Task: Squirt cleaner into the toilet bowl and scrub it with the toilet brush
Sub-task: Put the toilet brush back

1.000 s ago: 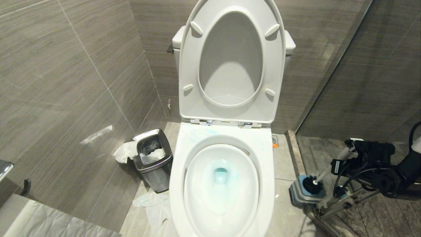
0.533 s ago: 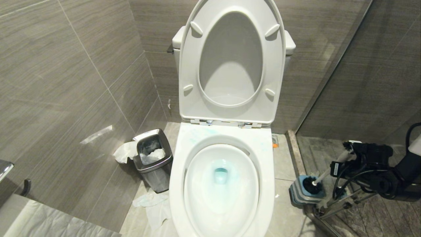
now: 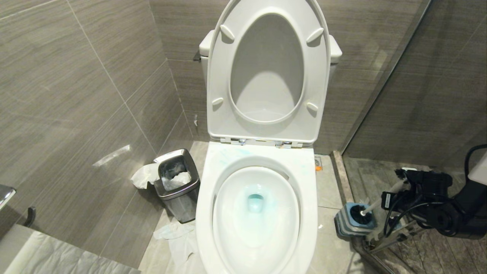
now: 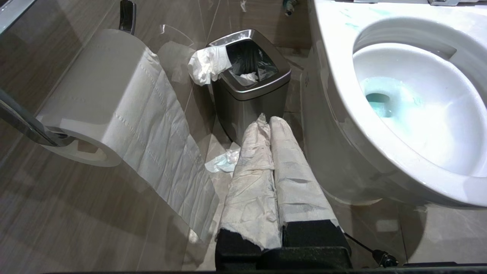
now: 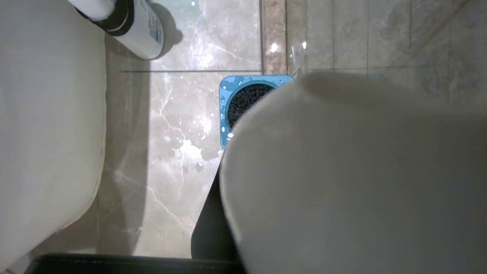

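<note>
Right now your right gripper (image 3: 409,182) is clenched around the white handle of the toilet brush (image 3: 374,206), gripping it near the upper end, off to the right of the toilet at the edge of the glass partition. You hold it high on the stick, I judge, so the wrist stays clear of the wet bristles and of the bowl rim. The handle slants down and to the left from the jaws, and the black bristle head sits in the mouth of the blue-and-grey holder (image 3: 347,224) on the floor. In the right wrist view the handle fills most of the frame, with the bristles just showing inside the blue holder beyond it. Whether the head rests on the holder's bottom or hangs in its mouth, you cannot tell.

Your left gripper (image 4: 269,121) is parked low beside the toilet, its two paper-wrapped fingers (image 4: 293,167) pressed together and holding nothing, pointing toward the steel bin (image 4: 249,89).

Further out, the toilet bowl (image 3: 207,198) stands with seat and lid raised, which leaves the basin open to the brush. Blue-green liquid tints the water and streaks the basin, so the cleaner looks already in. A white bottle (image 5: 142,26) stands on the floor by the toilet's base. Scrubbing appears to be done, with the brush going back into its holder.
</note>
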